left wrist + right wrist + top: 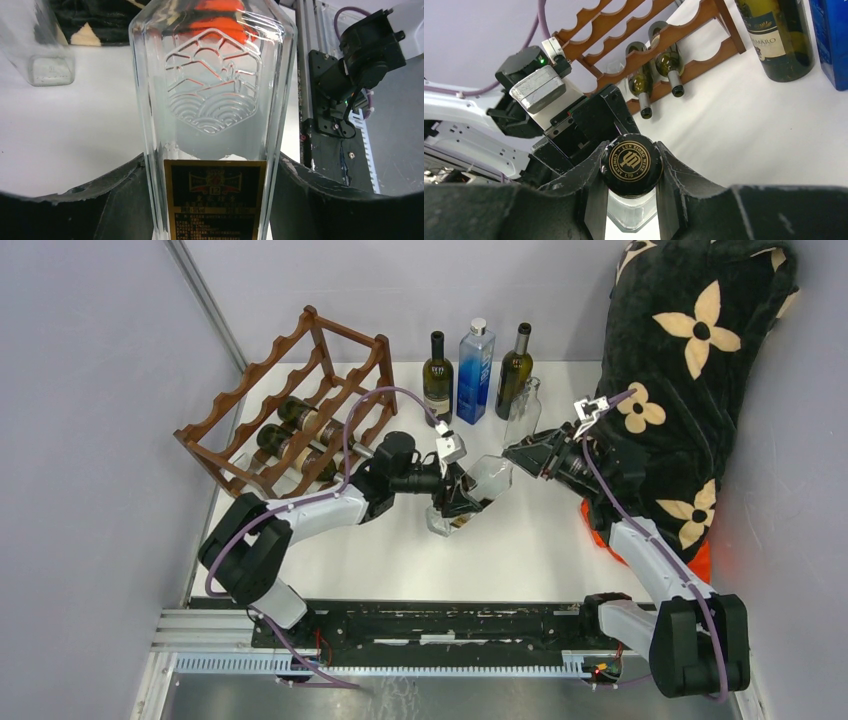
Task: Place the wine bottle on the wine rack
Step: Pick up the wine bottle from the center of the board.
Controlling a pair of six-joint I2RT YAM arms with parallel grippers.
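Note:
A clear glass wine bottle (482, 483) with a black and gold label is held tilted above the middle of the table, between both grippers. My left gripper (452, 492) is shut on its body at the label; in the left wrist view the bottle (215, 95) fills the gap between both fingers (120, 205). My right gripper (520, 454) is shut on its black cap (631, 162). The reddish-brown wine rack (330, 365) stands at the far left, apart from the bottle, and holds two dark bottles (300, 418). It also shows in the right wrist view (684, 35).
At the back stand a dark green bottle (437, 375), a blue bottle (476, 370), another dark bottle (515, 370) and a clear empty bottle (522, 410). A black flowered blanket (700, 360) covers the right side over something orange (598, 530).

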